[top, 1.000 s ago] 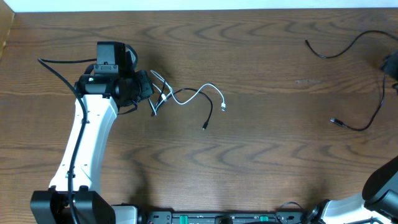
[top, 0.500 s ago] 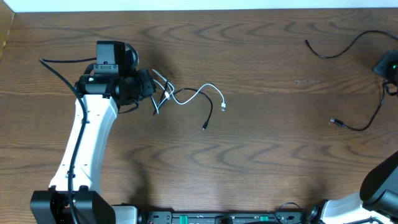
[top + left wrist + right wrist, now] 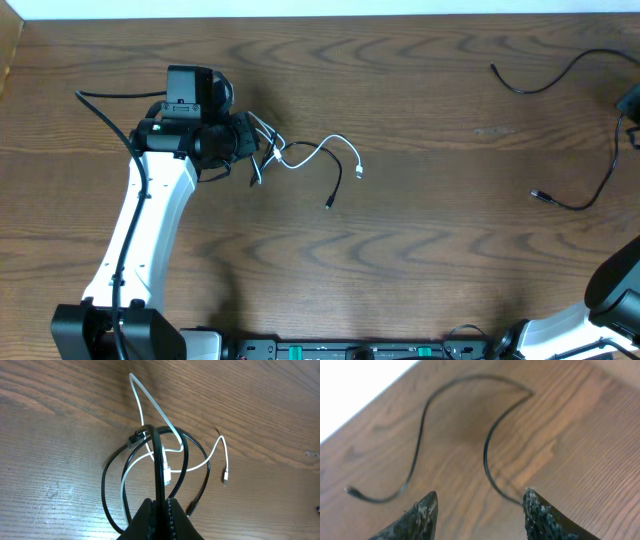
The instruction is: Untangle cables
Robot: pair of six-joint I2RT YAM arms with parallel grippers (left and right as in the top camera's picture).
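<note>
My left claw (image 3: 162, 512) clenched on black cable (image 3: 160, 460); I'd draw it slowly so white cable (image 3: 151, 405) slips free; right claw (image 3: 480, 492) released.

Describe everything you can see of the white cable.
The thin white cable is a slim, flexible, plastic-looking cord with a small plug at its free end. It bends into a narrow loop, threaded through the coils of a thin black cable pinched in the left hand, its tail trailing over the brown wooden table.
</note>
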